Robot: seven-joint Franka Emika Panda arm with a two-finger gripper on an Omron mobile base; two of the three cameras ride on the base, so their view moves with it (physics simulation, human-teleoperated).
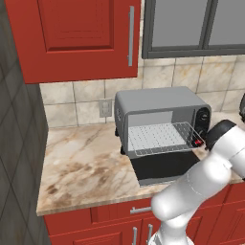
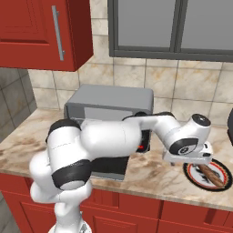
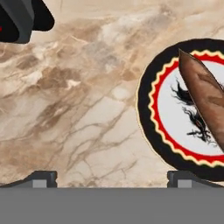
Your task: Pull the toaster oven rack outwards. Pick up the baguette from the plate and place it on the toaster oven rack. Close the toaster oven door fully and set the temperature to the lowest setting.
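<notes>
White robot arm fills the lower right of the left base view, rising from below the counter (image 1: 81, 162) and bending away to the right. Behind it sits the toaster oven (image 1: 160, 119), its door (image 1: 165, 167) folded down flat and its rack (image 1: 160, 139) pulled out over the door, bare.

From the right base view, the arm crosses in front of the toaster oven and reaches right. Its hand hangs over the near left edge of a plate (image 2: 193, 175) with a black and red rim. The baguette (image 2: 211, 174) lies on that plate, just beside and to the right of the hand, its long axis running diagonally from upper left to lower right. The fingers themselves are hidden under the hand here.

Looking down from the hand view, two dark fingertips (image 3: 41, 178) stand far apart at the bottom edge, spread wide and holding nothing; the gripper (image 3: 111, 179) is centred over bare marble. The plate and baguette lie off to the right of the fingers, the loaf pointing steeply up and down the picture. Judging by this, the hand needs to shift right to straddle the loaf across its narrow width.
</notes>
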